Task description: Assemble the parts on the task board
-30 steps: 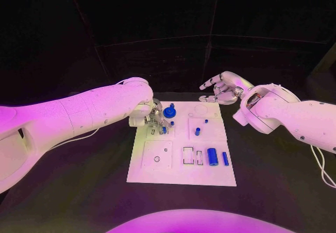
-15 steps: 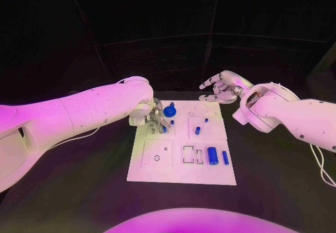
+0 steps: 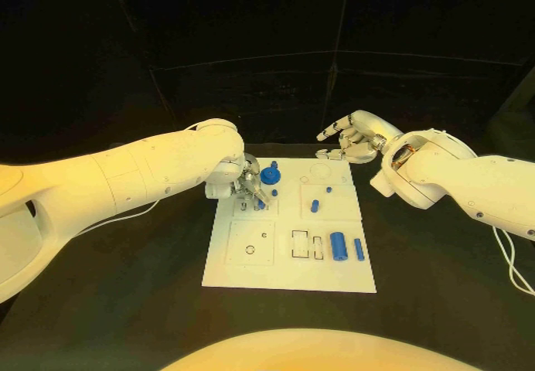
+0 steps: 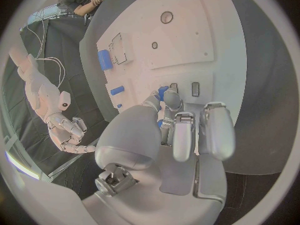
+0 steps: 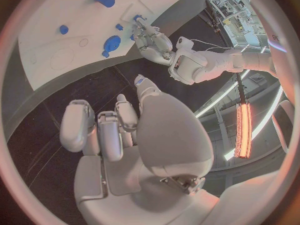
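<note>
Black table (image 3: 134, 309) w/ dark backdrop behind; task board (image 3: 287, 267) lies flat mid-table, long side running away from the robot.

Left hand (image 3: 247, 185) is down over the board's far-left section, fingers bunched together around a small blue part (image 3: 261, 204) standing there. Left wrist view has the fingertips (image 4: 172, 99) closed in on that blue piece (image 4: 162, 92), so it looks pinched, tho the contact itself is partly hidden by the fingers. Just beside the hand, on its right-arm side, a blue round knob-like part (image 3: 271, 177) stands upright on the board; fingers are very near it, can't tell if touching.

Right hand (image 3: 349, 139) hovers off the board's far-right corner, above the table, not touching anything. Fingers curled inward toward the palm, nothing in them; right wrist view confirms: fingers (image 5: 100, 130) folded, palm empty, board well apart from it.

Other parts on the board:
- short blue peg (image 3: 315, 206) on the right-centre panel, w/ a tiny blue piece (image 3: 329, 190) just beyond it
- fat blue cylinder (image 3: 338, 247) lying near the board's near-right area
- slim blue cylinder (image 3: 359, 250) just beside it, toward the right edge, both lying lengthwise
- two rectangular slots (image 3: 299, 245) just left of the fat cylinder
- small round hole (image 3: 250, 250) in the near-left panel.
</note>
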